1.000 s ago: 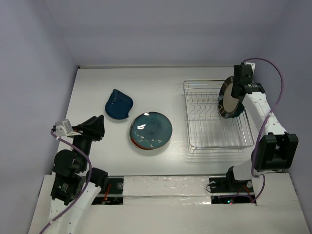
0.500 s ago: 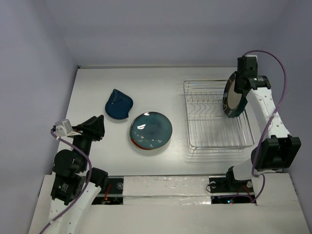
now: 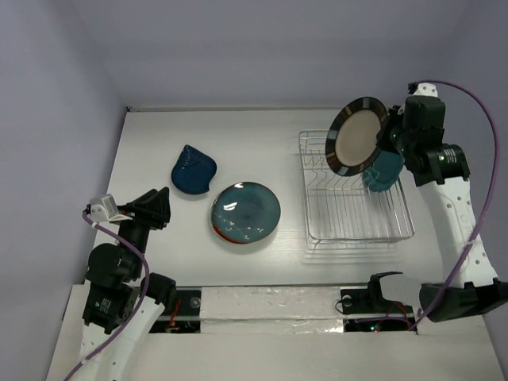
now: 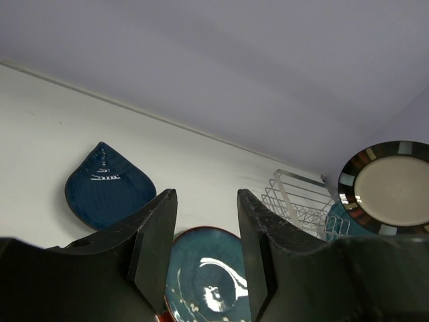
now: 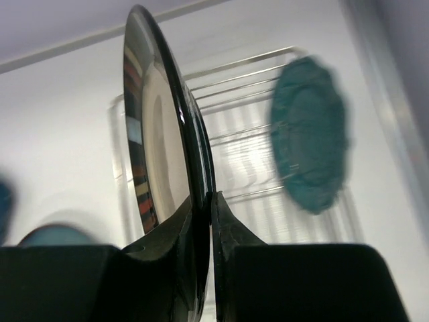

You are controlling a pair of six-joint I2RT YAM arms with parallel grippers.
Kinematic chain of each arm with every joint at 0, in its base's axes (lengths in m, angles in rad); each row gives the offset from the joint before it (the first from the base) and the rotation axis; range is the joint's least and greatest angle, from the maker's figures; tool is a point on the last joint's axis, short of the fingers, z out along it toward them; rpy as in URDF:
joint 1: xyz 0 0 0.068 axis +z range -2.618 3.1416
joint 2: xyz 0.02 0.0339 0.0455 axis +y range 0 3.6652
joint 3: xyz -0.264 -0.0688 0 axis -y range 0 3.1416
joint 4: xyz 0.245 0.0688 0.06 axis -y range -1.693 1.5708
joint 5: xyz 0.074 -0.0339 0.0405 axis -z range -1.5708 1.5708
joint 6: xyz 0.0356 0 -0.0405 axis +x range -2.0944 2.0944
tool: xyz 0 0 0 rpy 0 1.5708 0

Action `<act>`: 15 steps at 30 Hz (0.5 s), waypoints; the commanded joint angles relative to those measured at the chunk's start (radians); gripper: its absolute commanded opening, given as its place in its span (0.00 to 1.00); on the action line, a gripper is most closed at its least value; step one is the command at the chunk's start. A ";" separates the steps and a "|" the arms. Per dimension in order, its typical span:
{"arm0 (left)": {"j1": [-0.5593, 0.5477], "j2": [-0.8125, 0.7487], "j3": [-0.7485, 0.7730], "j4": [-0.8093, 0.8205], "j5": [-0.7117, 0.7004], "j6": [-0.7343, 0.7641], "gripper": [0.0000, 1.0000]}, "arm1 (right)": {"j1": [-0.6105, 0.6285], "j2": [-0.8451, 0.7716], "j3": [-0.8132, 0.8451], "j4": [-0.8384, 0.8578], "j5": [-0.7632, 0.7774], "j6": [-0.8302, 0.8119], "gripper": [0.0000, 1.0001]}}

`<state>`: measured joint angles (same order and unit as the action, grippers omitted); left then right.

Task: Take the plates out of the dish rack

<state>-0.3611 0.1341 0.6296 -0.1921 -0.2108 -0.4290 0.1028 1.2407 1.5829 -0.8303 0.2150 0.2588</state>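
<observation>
The left fingers (image 4: 153, 258) were parted and empty above the worktop (image 3: 151, 143), where a blue shell-shaped plate (image 3: 193, 171) and a teal-and-red plate (image 3: 245, 213) were laid flat. The cream-centred plate (image 3: 357, 136) was pinched by its rim in the right fingers (image 5: 167, 258) over the dish rack (image 3: 357, 238). With so slim a hold, a slip onto the racked dark teal plate (image 3: 383, 168) could be feared. The pinched plate was set on edge, face turned leftward.
</observation>
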 commanded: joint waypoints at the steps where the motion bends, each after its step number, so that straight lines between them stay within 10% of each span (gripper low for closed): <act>1: -0.007 0.002 0.001 0.036 0.004 -0.004 0.38 | 0.078 -0.082 -0.056 0.200 -0.193 0.161 0.00; 15: -0.007 0.027 0.005 0.020 0.004 -0.007 0.29 | 0.451 -0.009 -0.466 0.767 -0.479 0.542 0.00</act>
<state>-0.3611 0.1406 0.6296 -0.1925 -0.2111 -0.4328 0.5018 1.2530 1.0935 -0.4126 -0.1837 0.6724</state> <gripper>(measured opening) 0.300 0.152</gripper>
